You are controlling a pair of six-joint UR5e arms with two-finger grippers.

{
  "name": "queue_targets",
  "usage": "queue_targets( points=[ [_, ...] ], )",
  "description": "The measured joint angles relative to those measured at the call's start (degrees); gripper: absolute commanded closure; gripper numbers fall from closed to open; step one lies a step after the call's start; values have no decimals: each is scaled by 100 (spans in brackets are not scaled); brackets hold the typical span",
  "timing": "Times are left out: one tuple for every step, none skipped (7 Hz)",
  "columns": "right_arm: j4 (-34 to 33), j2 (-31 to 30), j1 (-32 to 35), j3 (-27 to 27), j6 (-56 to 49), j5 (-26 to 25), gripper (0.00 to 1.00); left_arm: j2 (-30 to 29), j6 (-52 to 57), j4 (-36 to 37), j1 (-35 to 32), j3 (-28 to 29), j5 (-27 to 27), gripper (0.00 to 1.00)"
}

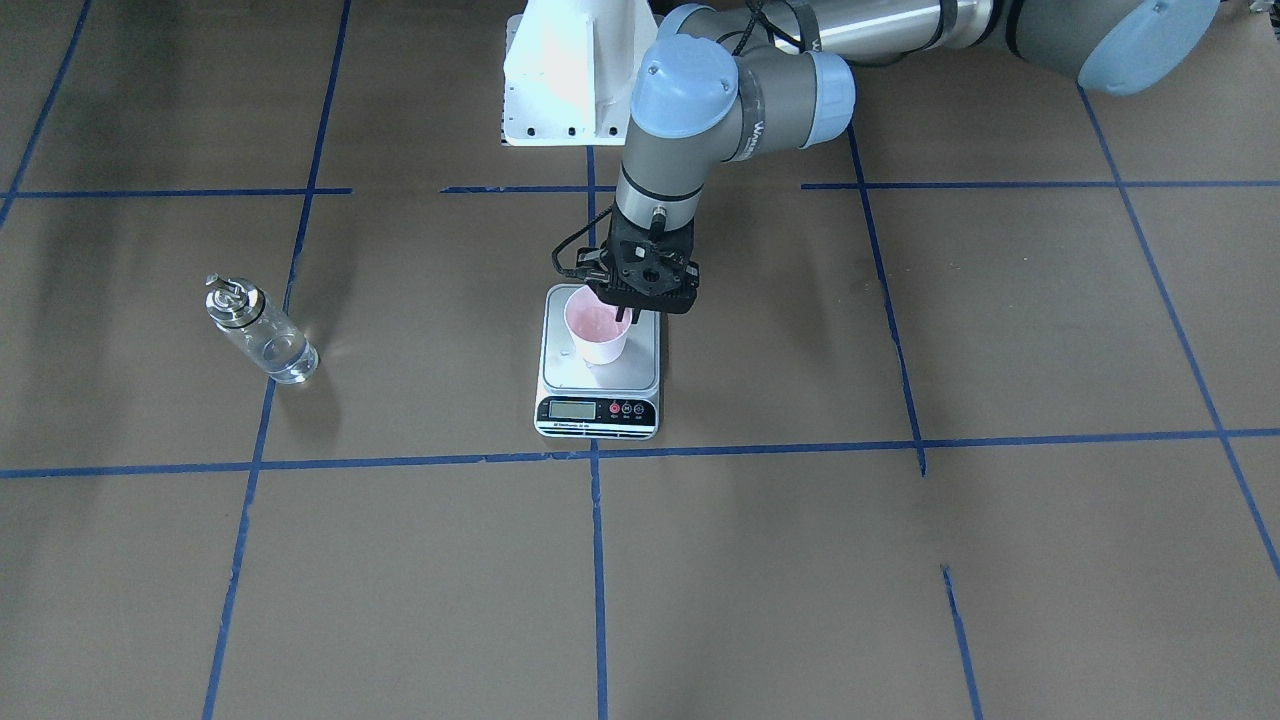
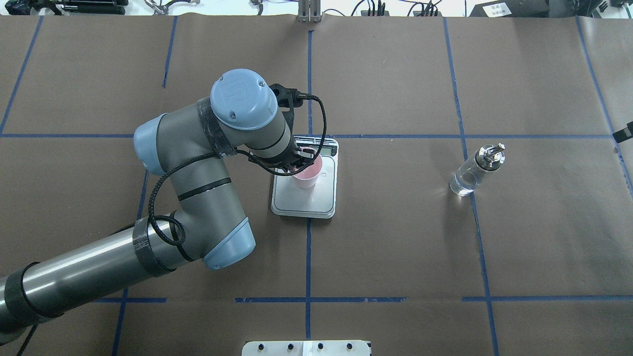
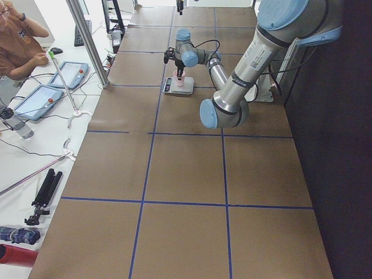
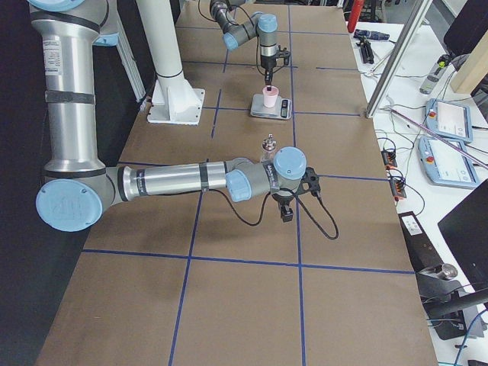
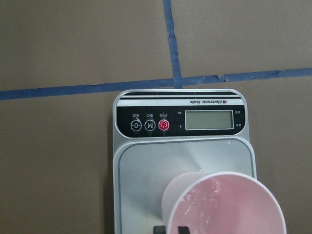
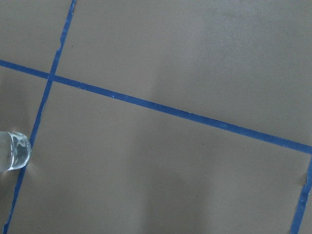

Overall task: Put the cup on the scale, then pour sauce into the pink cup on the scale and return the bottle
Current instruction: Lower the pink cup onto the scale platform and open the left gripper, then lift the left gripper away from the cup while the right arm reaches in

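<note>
The cup is seen standing upright on the steel platform of the scale, mouth up, toward the platform's far end from the robot. Its pink inside is shown. The scale is laid flat on the table over a blue tape line, its long axis running away from the robot and its display end turned to the far side. Well apart, on the robot's right, the bottle is stood upright on another tape line, spout up. Clear liquid is held in it, though its level cannot be made out.

The left arm is reached out from the robot's side and bent down at the wrist, so that the left gripper is pointed straight down at the cup's rim. In the wrist view the fingers are set close together on either side of the cup's wall, opening at the rim.

The right arm is stretched low over the table with the right gripper hung downward near the bottle. How its jaws stand cannot be told.
</note>
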Motion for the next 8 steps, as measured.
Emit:
queue_targets(
  points=[
    [2, 0, 0, 0, 0, 82, 0, 0, 9, -3, 0, -24, 0, 27],
    [6, 1, 0, 17, 43, 208, 0, 15, 21, 12, -12, -116, 2, 26],
    [24, 16, -2, 71, 240, 282, 0, 110, 34, 56, -79, -358, -2, 26],
    [167, 35, -33, 115, 555, 316, 0, 339, 48, 140, -197, -798, -16, 26],
    [515, 34, -117, 143, 932, 330, 0, 605, 56, 247, -305, -1302, -23, 26],
    [1233, 8, -257, 163, 1567, 324, 0, 806, 58, 317, -384, -1662, -23, 26],
    [2281, -97, -430, 167, 2351, 261, 0, 902, 55, 341, -422, -1807, -20, 26],
    [3335, -267, -681, 169, 3093, 116, 0, 943, 52, 349, -441, -1848, -16, 24]
  ],
)
